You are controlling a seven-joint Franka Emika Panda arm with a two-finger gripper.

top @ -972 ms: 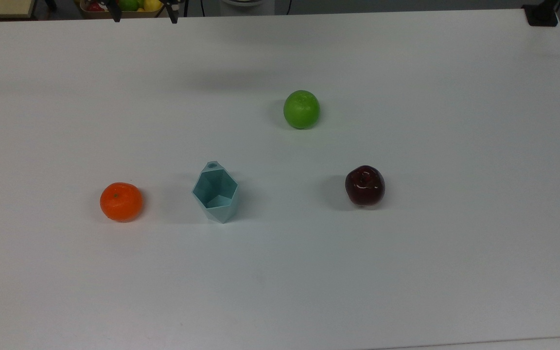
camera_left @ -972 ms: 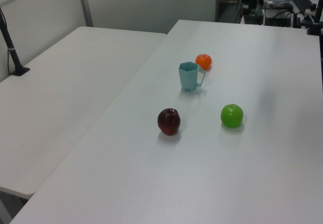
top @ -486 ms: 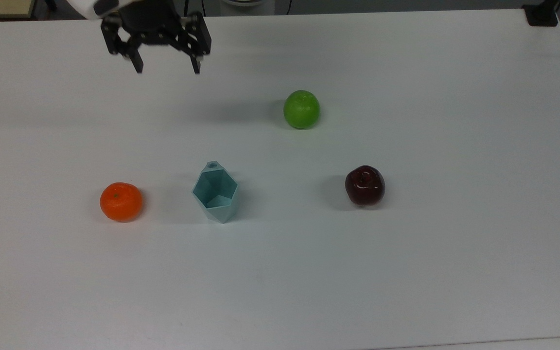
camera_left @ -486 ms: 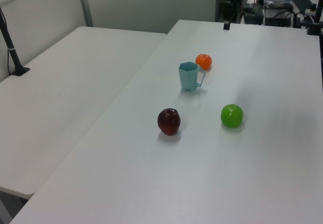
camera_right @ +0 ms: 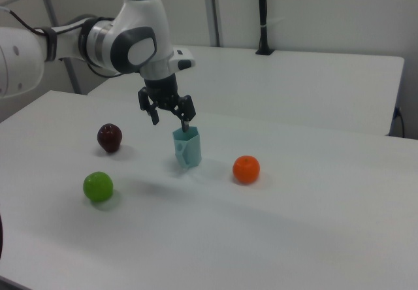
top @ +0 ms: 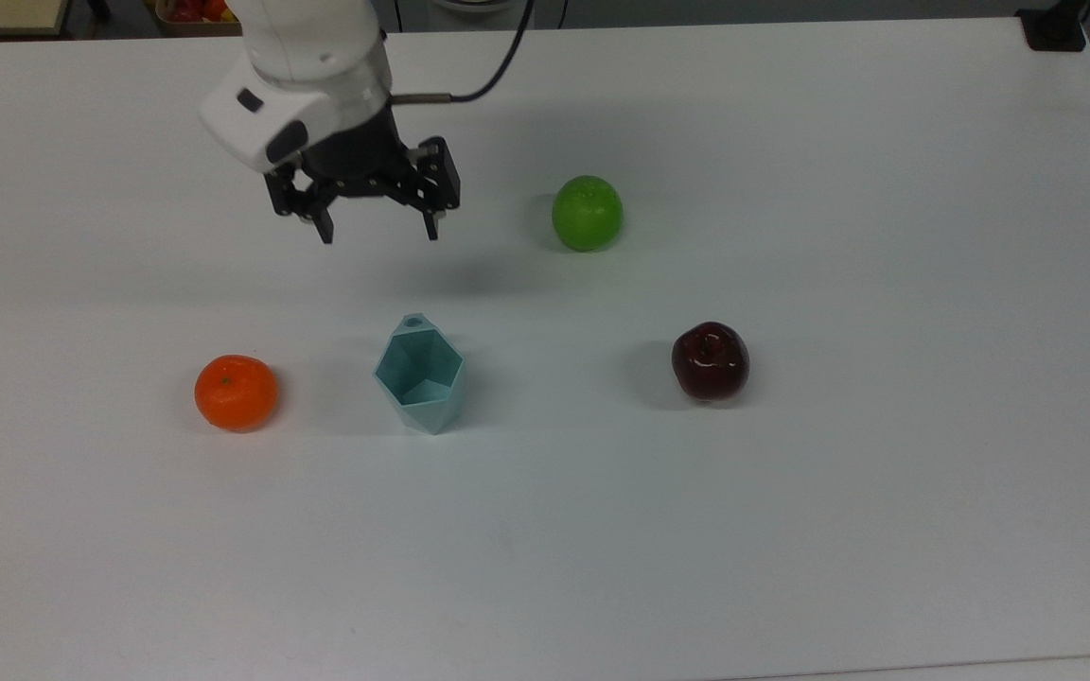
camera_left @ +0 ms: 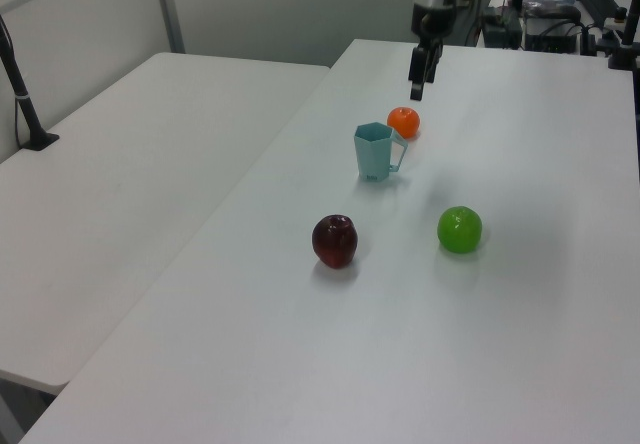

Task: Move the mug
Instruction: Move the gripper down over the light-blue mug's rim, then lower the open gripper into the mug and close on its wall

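Standing upright — pale teal faceted mug (top: 419,374) (hexagonal rim).

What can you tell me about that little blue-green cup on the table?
The mug is pale teal, looks like plastic, and has flat facets, a six-sided rim and a body narrowing downward. A small handle tab with a hole sticks out on one side. It stands upright, open and seemingly empty, on the white table, between the orange and the dark red apple in the top view. Nothing touches it; the open gripper hangs above the table, apart from it.
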